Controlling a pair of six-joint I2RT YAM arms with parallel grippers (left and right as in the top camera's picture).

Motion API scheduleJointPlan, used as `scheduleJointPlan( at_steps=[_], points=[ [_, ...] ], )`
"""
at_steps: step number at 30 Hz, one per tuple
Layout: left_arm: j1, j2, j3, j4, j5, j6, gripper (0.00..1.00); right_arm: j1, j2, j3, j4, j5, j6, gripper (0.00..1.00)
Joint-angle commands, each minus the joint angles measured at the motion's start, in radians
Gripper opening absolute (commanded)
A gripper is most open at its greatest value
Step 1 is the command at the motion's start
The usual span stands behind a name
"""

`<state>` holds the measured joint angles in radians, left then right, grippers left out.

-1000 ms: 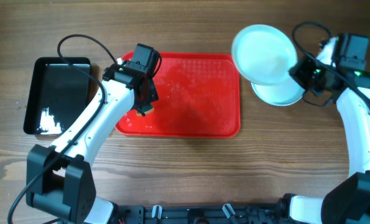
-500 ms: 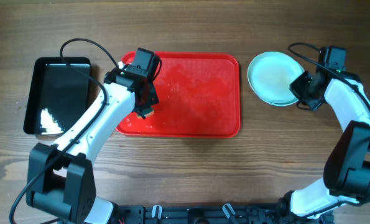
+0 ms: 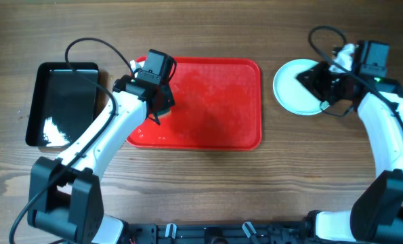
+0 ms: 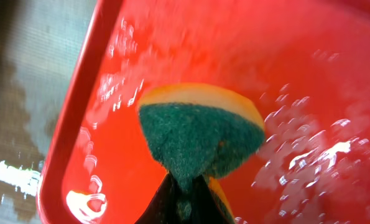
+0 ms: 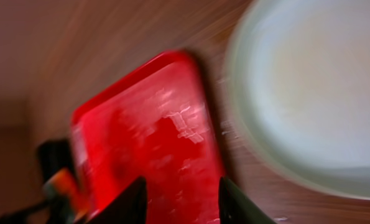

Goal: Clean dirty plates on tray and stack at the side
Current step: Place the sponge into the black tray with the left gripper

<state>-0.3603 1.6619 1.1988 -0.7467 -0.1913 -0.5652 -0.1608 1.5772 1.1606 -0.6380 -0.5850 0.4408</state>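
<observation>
The red tray point(image 3: 215, 102) lies mid-table with no plates on it; its wet surface fills the left wrist view point(image 4: 309, 56). My left gripper point(image 3: 155, 115) hangs over the tray's left end, shut on a green and yellow sponge point(image 4: 200, 127) pinched at its lower edge point(image 4: 185, 208). The pale plates point(image 3: 289, 91) sit stacked on the wood to the right of the tray; their number cannot be told. My right gripper point(image 3: 305, 77) hovers over the stack, open and holding nothing. In the blurred right wrist view its fingers point(image 5: 178, 202) stand apart, with the top plate point(image 5: 321, 93) at upper right.
A glossy black tray point(image 3: 62, 102) lies at the far left on the wooden table. Cables run along both arms, looping to the grippers. The red tray's left rim point(image 4: 73, 124) sits close under the sponge.
My right gripper brought a plate down onto the stack beside the tray, let go of it and opened. My left gripper, with the sponge, barely moved.
</observation>
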Motion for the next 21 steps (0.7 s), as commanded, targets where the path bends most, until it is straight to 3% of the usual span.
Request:
scheduleJointPlan(
  at_steps=[1, 2, 8, 15, 16, 18, 19, 21],
  points=[
    [0.083, -0.083, 0.000, 0.037, -0.003, 0.036, 0.04, 0.156, -0.010, 0.003, -0.014, -0.134, -0.029, 0.92],
    [0.165, -0.085, 0.000, 0.040, -0.004, 0.034, 0.04, 0.225, -0.010, -0.007, -0.013, -0.099, -0.018, 1.00],
    [0.578, -0.024, 0.000, 0.064, 0.009, -0.019, 0.04, 0.595, -0.008, -0.011, -0.003, 0.257, 0.007, 1.00],
    [0.724, 0.110, 0.000, 0.132, 0.012, -0.002, 0.08, 0.707, -0.006, -0.011, 0.012, 0.290, 0.008, 1.00],
    [0.725, 0.122, 0.000, 0.143, 0.012, 0.018, 0.13, 0.707, -0.006, -0.011, 0.010, 0.290, 0.008, 1.00],
    [0.725, 0.142, 0.000, 0.149, 0.012, 0.037, 0.56, 0.707, -0.006, -0.011, 0.004, 0.290, 0.008, 1.00],
    [0.725, 0.143, 0.000, 0.150, 0.012, 0.037, 0.70, 0.707, -0.006, -0.011, 0.005, 0.290, 0.008, 1.00],
    [0.725, 0.138, 0.000, 0.149, 0.024, 0.038, 0.77, 0.707, -0.006, -0.011, 0.003, 0.290, 0.008, 1.00]
  ],
)
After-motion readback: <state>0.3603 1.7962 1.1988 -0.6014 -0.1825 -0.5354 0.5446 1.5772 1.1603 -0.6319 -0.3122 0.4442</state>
